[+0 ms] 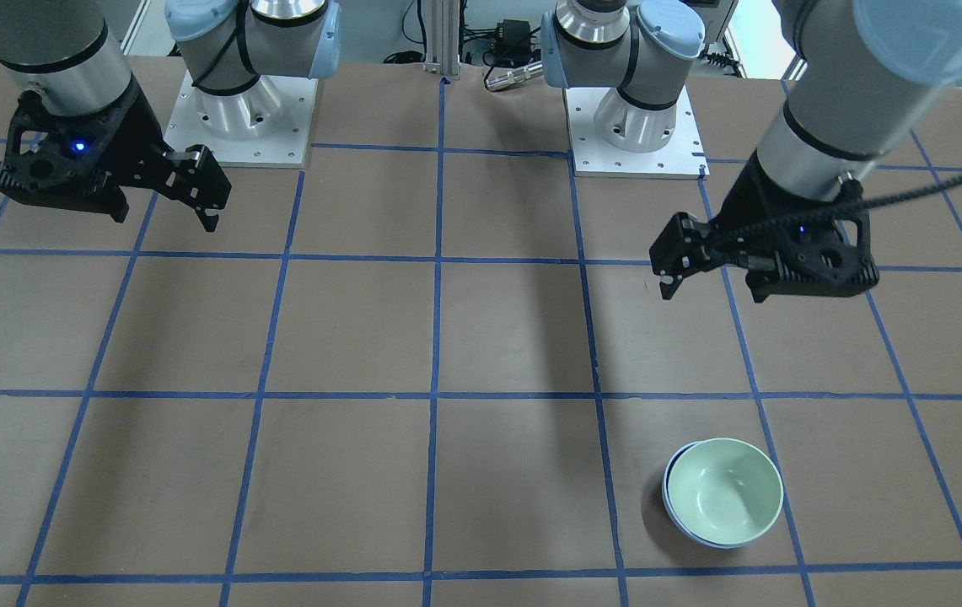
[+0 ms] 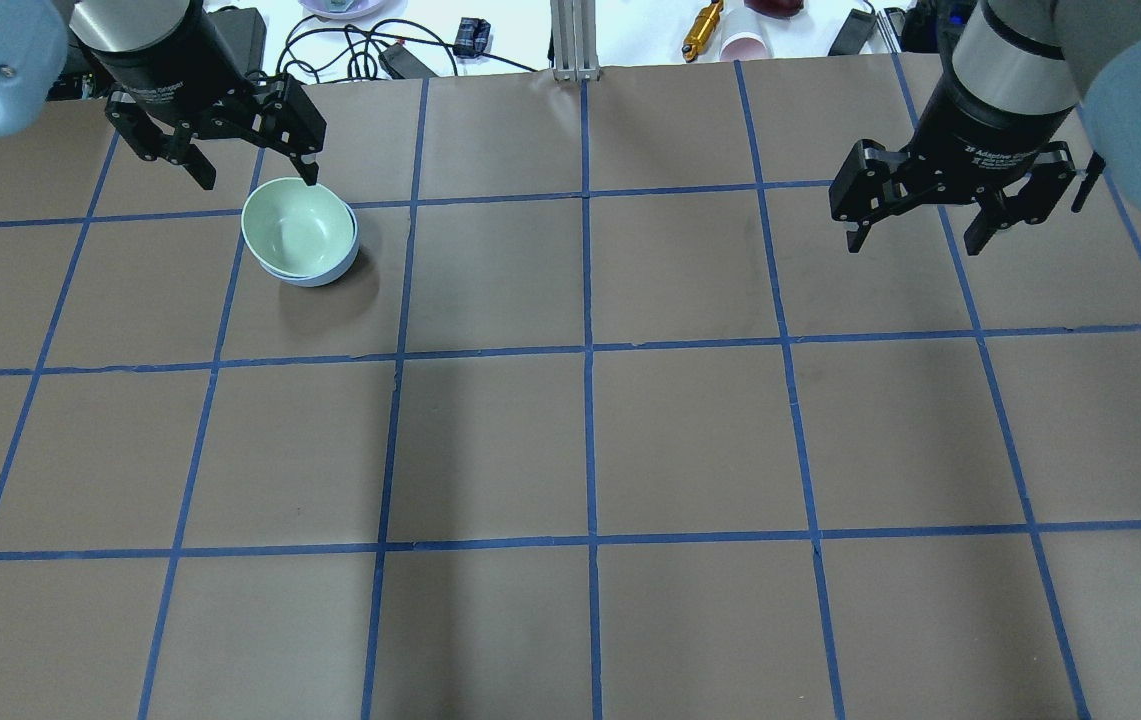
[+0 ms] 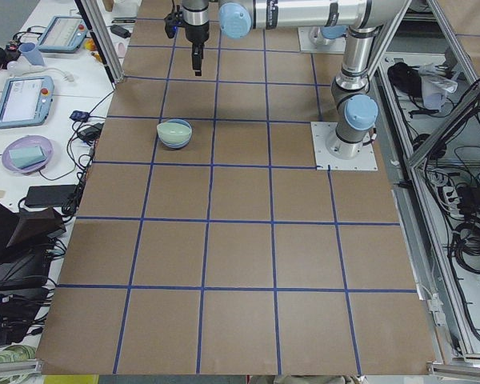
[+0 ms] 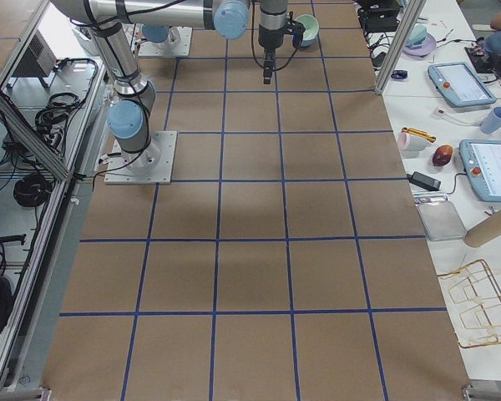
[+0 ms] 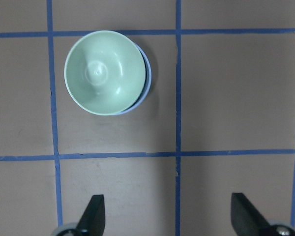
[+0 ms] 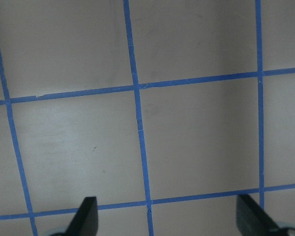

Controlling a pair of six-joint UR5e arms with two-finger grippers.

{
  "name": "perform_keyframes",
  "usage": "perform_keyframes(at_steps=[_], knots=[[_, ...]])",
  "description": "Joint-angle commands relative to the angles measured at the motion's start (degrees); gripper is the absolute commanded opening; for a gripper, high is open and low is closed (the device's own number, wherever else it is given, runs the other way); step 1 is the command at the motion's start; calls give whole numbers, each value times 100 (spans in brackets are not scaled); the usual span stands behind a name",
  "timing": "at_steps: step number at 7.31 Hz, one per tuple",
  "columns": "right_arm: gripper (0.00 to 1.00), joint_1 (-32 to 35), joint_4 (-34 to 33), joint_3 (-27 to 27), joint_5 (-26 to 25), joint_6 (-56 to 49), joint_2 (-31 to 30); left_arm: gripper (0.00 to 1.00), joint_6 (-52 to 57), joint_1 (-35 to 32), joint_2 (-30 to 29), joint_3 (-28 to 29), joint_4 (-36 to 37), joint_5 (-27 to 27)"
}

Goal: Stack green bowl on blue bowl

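Sitting nested: the glossy, round green bowl (image 1: 725,491) is inside the blue bowl (image 1: 671,504), on the matte brown table (image 2: 690,440) with its blue tape grid. Only a thin crescent of the blue one's rim shows, the rest is hidden. Left gripper (image 2: 257,178) hangs near them, jaws spread wide and empty. Right gripper (image 2: 915,245) is also spread and empty, well apart.
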Motion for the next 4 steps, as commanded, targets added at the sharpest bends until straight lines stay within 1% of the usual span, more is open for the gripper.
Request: perform_keyframes(at_steps=[1, 2, 3, 4], knots=[[100, 0, 0, 0, 0, 0, 0, 100, -203, -147, 435, -23, -437, -39], [100, 0, 0, 0, 9, 0, 0, 100, -203, -156, 567, -32, -655, -39], [100, 0, 0, 0, 0, 0, 0, 100, -203, -156, 612, -49, -718, -30], [100, 0, 0, 0, 0, 0, 0, 100, -203, -156, 534, -58, -701, -4]])
